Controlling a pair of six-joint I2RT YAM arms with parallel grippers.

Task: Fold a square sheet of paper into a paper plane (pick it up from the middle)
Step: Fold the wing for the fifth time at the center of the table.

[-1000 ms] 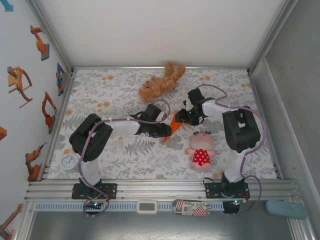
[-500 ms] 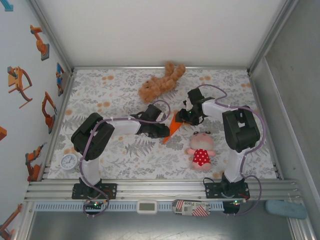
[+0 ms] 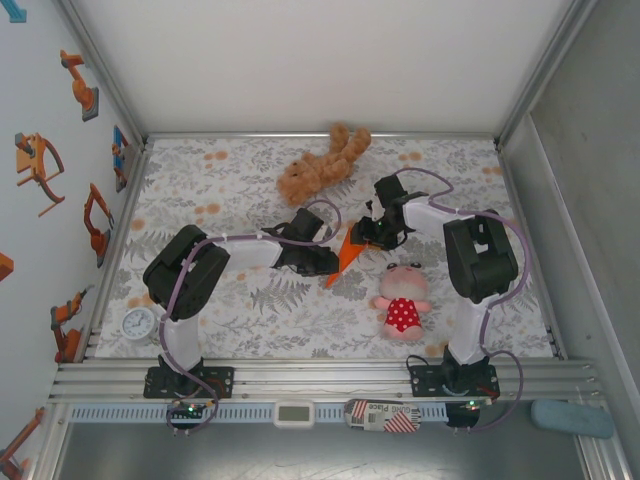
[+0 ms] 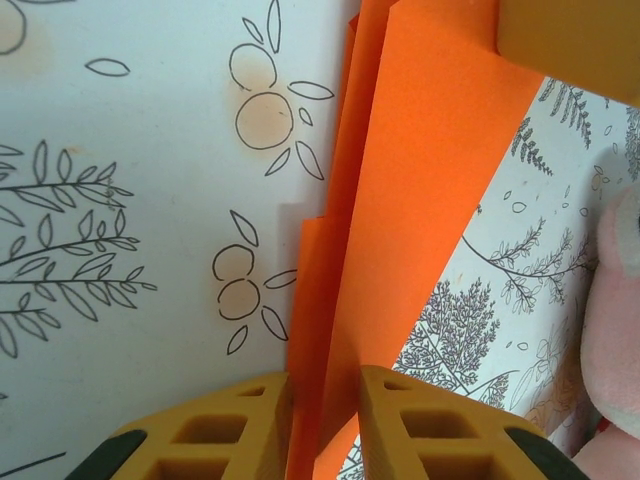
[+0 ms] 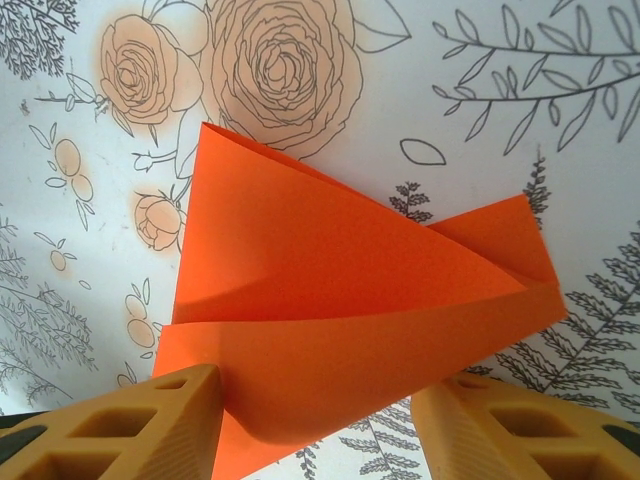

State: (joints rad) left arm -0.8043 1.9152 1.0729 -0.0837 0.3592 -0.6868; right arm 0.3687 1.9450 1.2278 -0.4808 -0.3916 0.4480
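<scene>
Just beside the pink doll [image 3: 402, 300], the folded orange paper [image 3: 344, 254] has its narrower end pinched by the left gripper [image 4: 325, 390], while the right gripper [image 5: 315, 395] straddles the wide end, whether clamped I cannot tell.

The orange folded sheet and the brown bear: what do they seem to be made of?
The orange folded sheet: thin matte paper, by the look; it holds sharp creases and curves softly at its lower edge. The brown bear: plush fabric, probably stuffed; fuzzy outline, limp limbs.
</scene>
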